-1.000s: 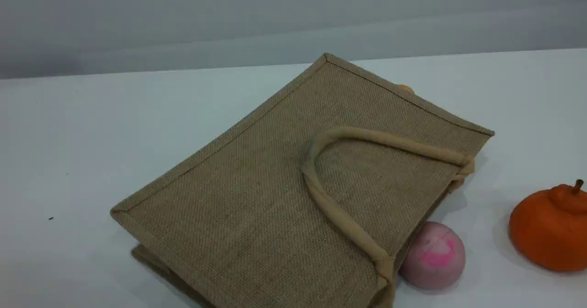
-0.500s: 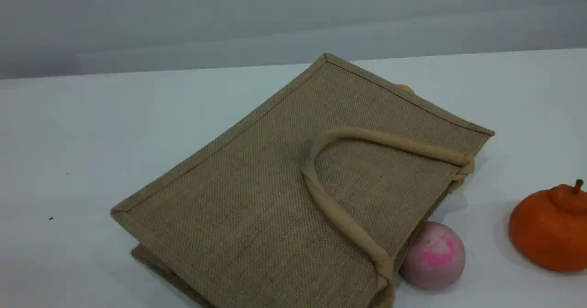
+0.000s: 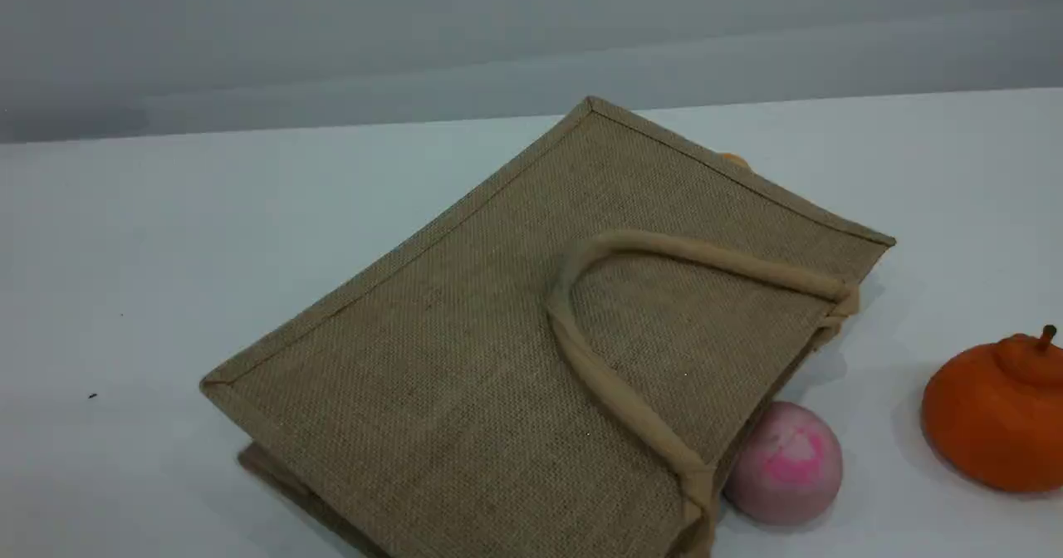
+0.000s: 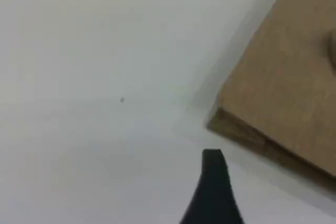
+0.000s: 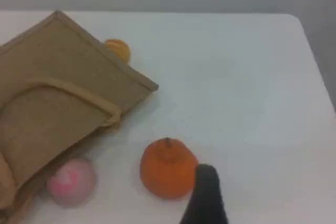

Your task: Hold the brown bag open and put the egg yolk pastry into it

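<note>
The brown bag (image 3: 465, 359) lies flat on its side on the white table, mouth toward the right, one beige handle (image 3: 722, 261) folded over its top face. A corner of the bag (image 4: 283, 87) fills the right of the left wrist view, and the bag (image 5: 58, 51) sits at the left of the right wrist view. A small yellow-orange piece (image 3: 734, 159) (image 5: 118, 50) peeks out behind its far edge, too hidden to say whether it is the egg yolk pastry. Neither arm shows in the scene view. The left fingertip (image 4: 213, 171) hovers over bare table near the bag's corner. The right fingertip (image 5: 207, 195) hangs beside the orange fruit. Nothing is held.
A pink dome bun (image 3: 785, 462) (image 5: 71, 182) rests against the bag's mouth edge. An orange fruit-shaped item with a stem (image 3: 996, 413) (image 5: 167, 169) stands to its right. The table's right edge (image 5: 310, 45) runs close by. A grey wall stands behind the table.
</note>
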You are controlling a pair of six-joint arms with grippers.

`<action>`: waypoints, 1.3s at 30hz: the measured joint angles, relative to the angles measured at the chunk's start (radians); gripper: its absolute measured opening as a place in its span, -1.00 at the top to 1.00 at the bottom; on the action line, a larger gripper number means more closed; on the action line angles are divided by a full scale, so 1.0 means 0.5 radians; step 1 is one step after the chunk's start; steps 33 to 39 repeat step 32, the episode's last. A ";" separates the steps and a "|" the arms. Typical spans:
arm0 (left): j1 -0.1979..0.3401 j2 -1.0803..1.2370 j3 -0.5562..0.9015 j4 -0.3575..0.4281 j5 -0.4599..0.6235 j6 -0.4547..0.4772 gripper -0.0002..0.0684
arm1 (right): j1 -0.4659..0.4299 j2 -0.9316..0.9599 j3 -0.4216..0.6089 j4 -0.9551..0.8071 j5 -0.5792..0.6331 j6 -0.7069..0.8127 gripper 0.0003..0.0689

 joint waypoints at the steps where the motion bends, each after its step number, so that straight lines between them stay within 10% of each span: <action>1: 0.000 -0.027 0.000 0.000 0.000 0.000 -0.46 | 0.000 0.000 0.000 0.000 0.000 0.000 -0.44; 39: 0.014 -0.083 0.000 0.001 -0.007 -0.002 -0.46 | 0.002 0.000 0.000 0.000 -0.002 0.000 -0.44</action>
